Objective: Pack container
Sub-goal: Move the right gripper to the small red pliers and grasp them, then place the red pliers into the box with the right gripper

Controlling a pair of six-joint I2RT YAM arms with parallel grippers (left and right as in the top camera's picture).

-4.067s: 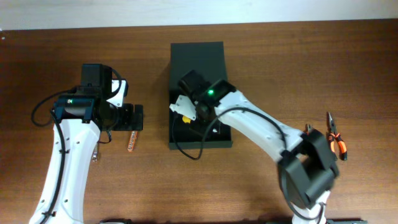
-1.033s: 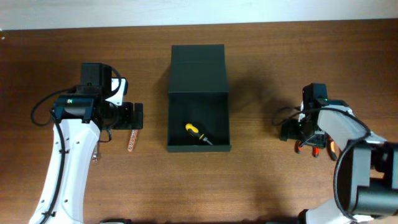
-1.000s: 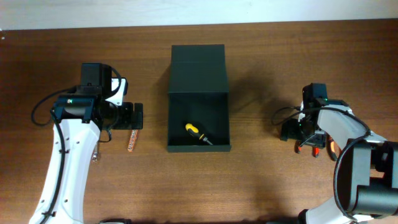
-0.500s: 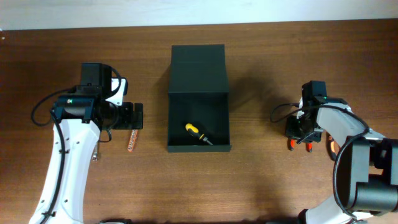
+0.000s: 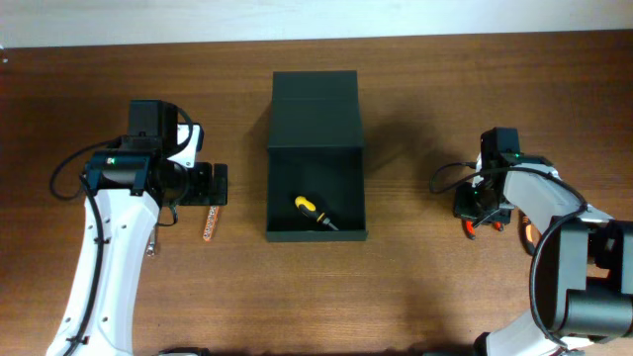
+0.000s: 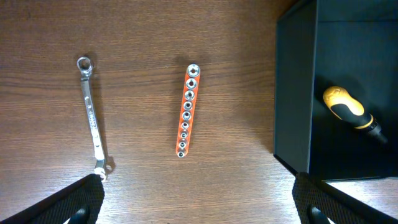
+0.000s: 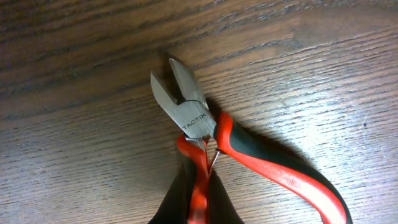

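**A:** Where is the box [image 5: 341, 178]?

**B:** In the middle of the overhead view, on the brown wooden table [image 5: 415, 297]. It stands open, with its lid [image 5: 315, 107] folded back toward the top of the frame.

**A:** Anything inside?

**B:** One screwdriver [image 5: 315, 213] with a yellow and black handle. It lies slantwise on the floor of the box, near the lower wall. The left wrist view shows it too, at the right, just past the dark side wall.

**A:** And the left gripper [image 5: 213, 185]?

**B:** It sits to the left of the box, near it but not touching. Its fingers [image 6: 81, 199] are spread wide, one in each lower corner of the wrist view, with nothing between them. On the wood in that view lie an orange socket strip [image 6: 186, 111] and, further left, a wrench [image 6: 92, 124]. The two are apart, and both run roughly top to bottom.

**A:** The right gripper [image 5: 475, 213]?

**B:** It is at the right of the overhead view, well apart from the box. Its dark fingers are closed at one red handle of a pair of pliers [image 7: 193, 118]. The pliers' head points toward the upper left of the wrist view, with the blades slightly parted. The other handle, red and black, runs off to the lower right.

**A:** Are the pliers off the table?

**B:** I cannot tell. Their shadow falls just beside them on the wood.
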